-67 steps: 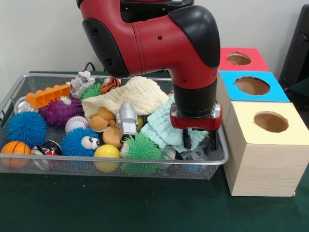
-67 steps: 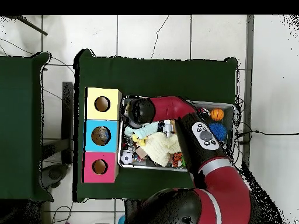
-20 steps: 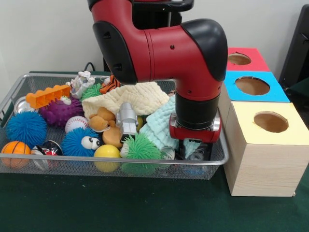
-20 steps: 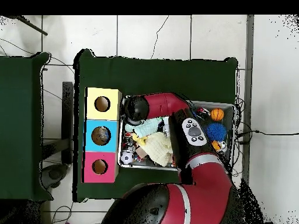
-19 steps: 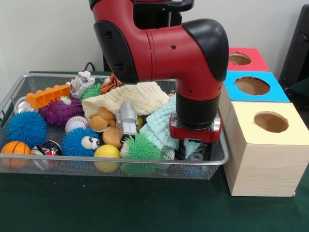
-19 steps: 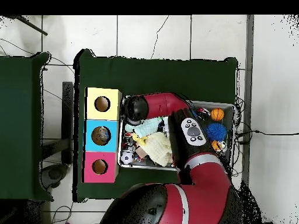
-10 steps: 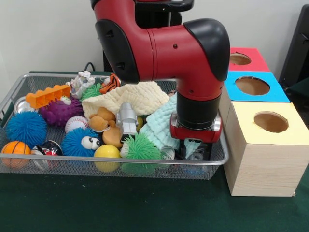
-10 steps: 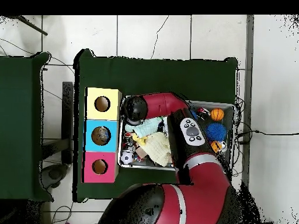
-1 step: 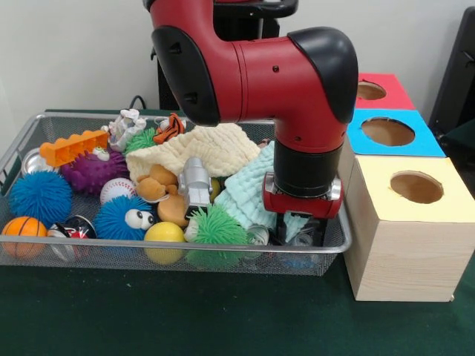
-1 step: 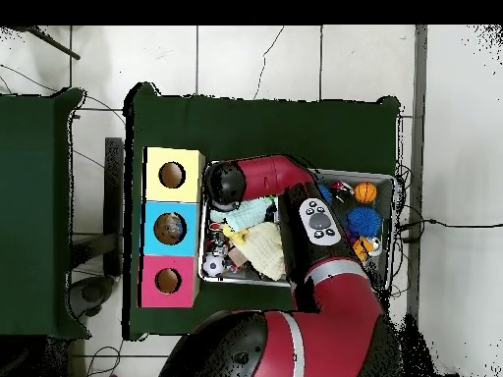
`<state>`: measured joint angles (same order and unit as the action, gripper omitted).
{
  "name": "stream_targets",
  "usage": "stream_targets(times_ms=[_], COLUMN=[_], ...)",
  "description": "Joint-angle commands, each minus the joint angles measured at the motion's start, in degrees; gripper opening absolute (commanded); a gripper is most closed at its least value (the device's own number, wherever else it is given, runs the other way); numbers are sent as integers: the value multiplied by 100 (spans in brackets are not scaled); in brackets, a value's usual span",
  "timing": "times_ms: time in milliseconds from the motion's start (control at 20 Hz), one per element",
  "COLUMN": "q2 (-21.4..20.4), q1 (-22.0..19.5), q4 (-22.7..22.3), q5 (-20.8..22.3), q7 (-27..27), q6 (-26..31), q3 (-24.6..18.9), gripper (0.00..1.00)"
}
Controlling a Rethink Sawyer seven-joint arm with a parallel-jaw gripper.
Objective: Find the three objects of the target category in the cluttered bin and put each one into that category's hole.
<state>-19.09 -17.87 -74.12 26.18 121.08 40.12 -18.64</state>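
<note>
My gripper [image 9: 303,228] is sunk into the front right corner of the wire bin [image 9: 185,251], among clear plastic pieces [image 9: 300,239] and beside a mint cloth [image 9: 249,193]. Clutter and mesh hide its tips. In the overhead view the arm's wrist [image 10: 224,185] covers it, at the bin end nearest the yellow box [image 10: 173,175]. Three boxes with round holes stand right of the bin: yellow [image 9: 415,188], blue [image 9: 387,131], red [image 9: 367,90].
The bin holds a cream cloth [image 9: 200,148], a green spiky ball [image 9: 215,226], a yellow ball [image 9: 164,233], a blue ball with eyes [image 9: 122,215], a silver robot toy [image 9: 195,182], a basketball [image 9: 22,226], a purple ball [image 9: 93,172] and an orange toy [image 9: 73,147].
Since the earliest frames the gripper has gone lower into the bin's corner. Over the last second the arm has only drifted slightly to the right in the front view.
</note>
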Motion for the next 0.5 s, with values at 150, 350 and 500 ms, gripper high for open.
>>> stream_targets(times_ms=[150, 350, 500], q2=[1069, 1106, 1099], q1=[126, 17, 83], q4=[185, 125, 207], q5=[193, 107, 82], q7=[265, 161, 236], q6=[-1009, -1068, -972], q3=[-37, -144, -81], gripper=[0, 100, 100])
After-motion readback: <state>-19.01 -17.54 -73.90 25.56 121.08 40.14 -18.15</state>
